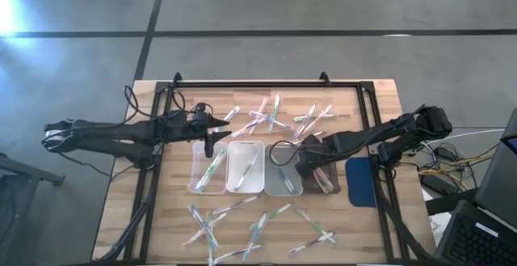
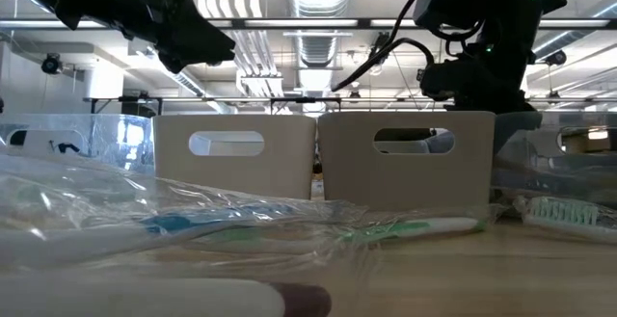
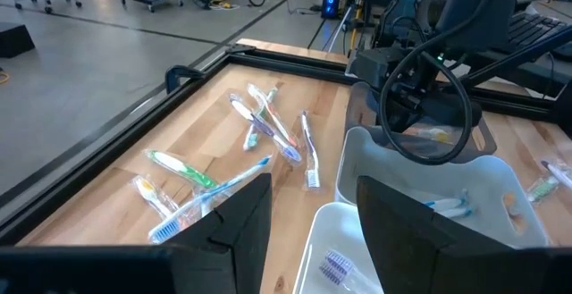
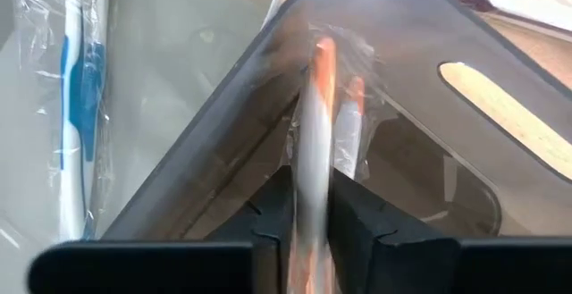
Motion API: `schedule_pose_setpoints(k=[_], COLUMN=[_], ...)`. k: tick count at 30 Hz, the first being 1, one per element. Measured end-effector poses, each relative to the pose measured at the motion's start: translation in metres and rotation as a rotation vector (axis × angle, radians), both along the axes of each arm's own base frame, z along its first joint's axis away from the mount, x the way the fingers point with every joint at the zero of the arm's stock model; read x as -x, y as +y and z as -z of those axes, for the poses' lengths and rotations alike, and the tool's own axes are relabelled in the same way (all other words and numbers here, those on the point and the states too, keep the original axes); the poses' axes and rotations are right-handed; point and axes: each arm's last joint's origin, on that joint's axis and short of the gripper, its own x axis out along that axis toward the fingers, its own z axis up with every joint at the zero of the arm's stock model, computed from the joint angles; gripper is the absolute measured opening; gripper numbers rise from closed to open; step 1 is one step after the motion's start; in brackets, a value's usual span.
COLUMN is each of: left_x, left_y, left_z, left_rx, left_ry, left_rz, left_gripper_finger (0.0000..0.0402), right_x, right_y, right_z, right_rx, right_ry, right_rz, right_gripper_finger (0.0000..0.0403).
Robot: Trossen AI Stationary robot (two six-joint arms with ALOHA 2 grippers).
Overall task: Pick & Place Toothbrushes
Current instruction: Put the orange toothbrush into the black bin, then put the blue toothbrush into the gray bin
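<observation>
Several wrapped toothbrushes lie loose on the wooden table, one group at the far side [image 1: 271,116] and one at the near side [image 1: 250,221]. A row of trays stands between them. My right gripper [image 1: 311,162] points steeply down into the rightmost, smoky tray [image 4: 223,106], shut on an orange-and-white toothbrush [image 4: 317,106]. Another wrapped brush [image 4: 350,124] lies in that tray. My left gripper [image 3: 313,222] hovers open above the far ends of the left trays [image 1: 208,169], with nothing between its fingers. My right gripper pinches the wrapped orange toothbrush's handle [image 4: 313,187] between its two fingers, coming from above and pointing steeply down. The brush reaches forward from the fingers into the smoky tray. Whether its far end rests on the tray floor I cannot tell.
The neighbouring tray holds a blue toothbrush [image 4: 80,88]. A dark blue flat piece [image 1: 361,181] lies right of the trays. A black frame [image 1: 266,84] runs round the table's far and side edges. Two beige bins [image 2: 318,158] show in the low view.
</observation>
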Motion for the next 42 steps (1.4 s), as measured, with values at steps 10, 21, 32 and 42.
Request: schedule_pose_setpoints(k=[10, 21, 32, 42], left_x=[0.0, 0.0, 0.0, 0.0], left_y=[0.0, 0.0, 0.0, 0.0], left_z=[0.0, 0.0, 0.0, 0.0], left_rx=[0.0, 0.0, 0.0, 0.0], left_ry=[0.0, 0.001, 0.001, 0.003], left_rz=[0.0, 0.0, 0.001, 0.0], left_gripper_finger=[0.017, 0.017, 0.017, 0.017], right_x=[-0.003, 0.0, 0.002, -0.009], right_y=[0.002, 0.002, -0.007, -0.042], right_z=[-0.006, -0.053, -0.127, -0.175], right_rx=[-0.068, -0.056, 0.214, 0.555], right_ry=[-0.009, -0.018, -0.172, -0.228], right_rz=[-0.033, -0.043, -0.054, -0.073], right_gripper_finger=[0.0139, 0.0181, 0.0164, 0.0118])
